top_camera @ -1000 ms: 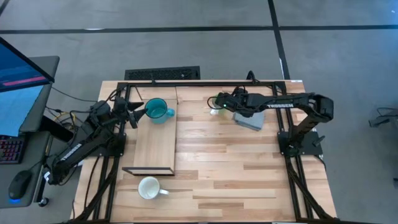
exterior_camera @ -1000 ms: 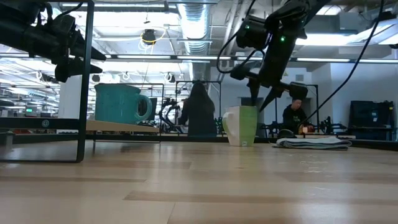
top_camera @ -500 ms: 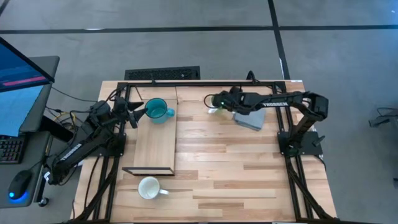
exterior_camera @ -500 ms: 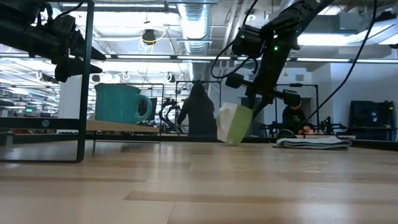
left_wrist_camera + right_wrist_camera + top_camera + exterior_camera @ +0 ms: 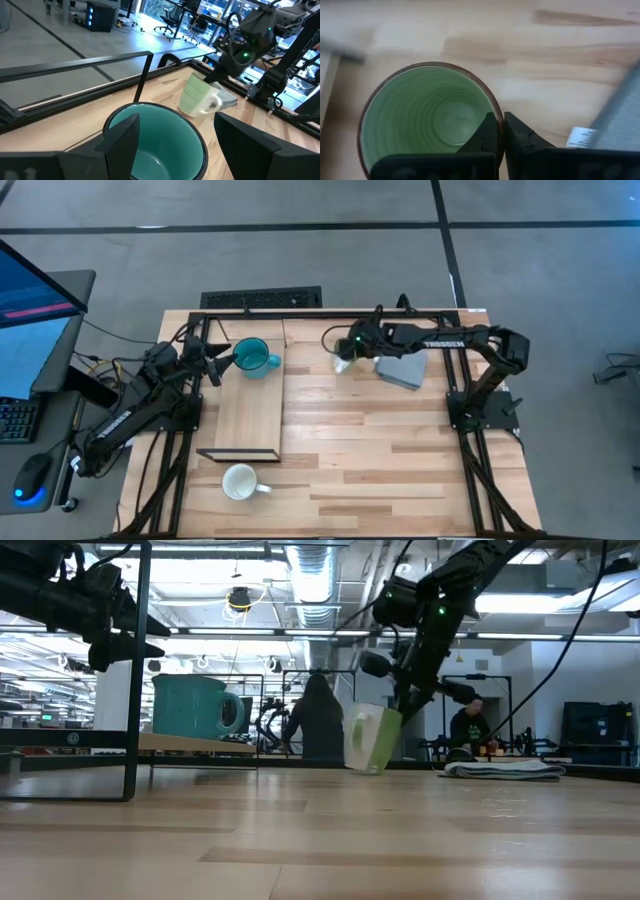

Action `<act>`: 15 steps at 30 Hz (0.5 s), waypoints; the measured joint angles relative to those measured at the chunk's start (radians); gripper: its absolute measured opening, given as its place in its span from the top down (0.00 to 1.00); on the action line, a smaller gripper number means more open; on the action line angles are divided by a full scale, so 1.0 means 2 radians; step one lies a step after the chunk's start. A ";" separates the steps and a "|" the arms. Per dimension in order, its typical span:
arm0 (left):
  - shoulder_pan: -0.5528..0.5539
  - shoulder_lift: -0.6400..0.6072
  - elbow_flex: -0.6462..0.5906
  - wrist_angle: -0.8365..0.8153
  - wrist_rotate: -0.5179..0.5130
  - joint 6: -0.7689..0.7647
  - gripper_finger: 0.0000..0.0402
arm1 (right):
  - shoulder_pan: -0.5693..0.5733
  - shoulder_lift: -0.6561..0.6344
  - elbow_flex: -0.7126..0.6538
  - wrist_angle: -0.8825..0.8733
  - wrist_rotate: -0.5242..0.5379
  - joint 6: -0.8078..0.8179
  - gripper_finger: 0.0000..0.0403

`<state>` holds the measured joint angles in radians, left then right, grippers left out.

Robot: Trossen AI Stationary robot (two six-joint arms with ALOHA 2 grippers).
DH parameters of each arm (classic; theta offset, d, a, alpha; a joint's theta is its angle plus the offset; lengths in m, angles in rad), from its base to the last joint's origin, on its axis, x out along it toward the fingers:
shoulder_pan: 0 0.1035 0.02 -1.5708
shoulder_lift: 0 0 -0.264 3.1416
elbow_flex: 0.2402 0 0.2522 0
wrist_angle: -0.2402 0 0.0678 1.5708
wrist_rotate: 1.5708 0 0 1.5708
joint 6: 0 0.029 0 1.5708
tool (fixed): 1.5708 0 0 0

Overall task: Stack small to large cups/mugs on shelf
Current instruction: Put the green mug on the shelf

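Right hand (image 5: 500, 131) pinched rim of light green mug (image 5: 372, 738), fingers pressed together on its wall; mug tipped, just above counter (image 5: 380, 450) at far side, beside grey pad (image 5: 402, 369). Left hand (image 5: 175, 145) spread wide, hovered over teal mug (image 5: 251, 358) at far end of shelf (image 5: 250, 412). White mug (image 5: 240, 481) upright on counter, near shelf's black-framed end.
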<state>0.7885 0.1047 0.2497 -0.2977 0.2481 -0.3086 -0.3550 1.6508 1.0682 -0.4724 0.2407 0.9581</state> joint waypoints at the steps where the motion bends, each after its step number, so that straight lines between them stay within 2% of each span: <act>1: 0.000 0.000 0.000 0.000 0.000 0.000 0.38 | 0.002 0.000 0.007 -0.003 -0.007 -0.022 0.95; 5: 0.000 0.000 0.000 0.000 0.000 0.000 0.38 | 0.009 0.000 0.042 -0.002 -0.024 -0.115 0.95; 9: 0.000 0.000 0.000 0.000 0.000 0.001 0.38 | 0.013 0.000 0.083 -0.037 -0.047 -0.250 0.95; 15: 0.000 0.000 0.000 -0.002 0.000 -0.004 0.38 | 0.027 -0.001 0.131 -0.091 -0.077 -0.396 0.95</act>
<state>0.7883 0.1047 0.2497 -0.3019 0.2481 -0.3161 -0.3012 1.6493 1.3299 -0.6540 0.0862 0.1653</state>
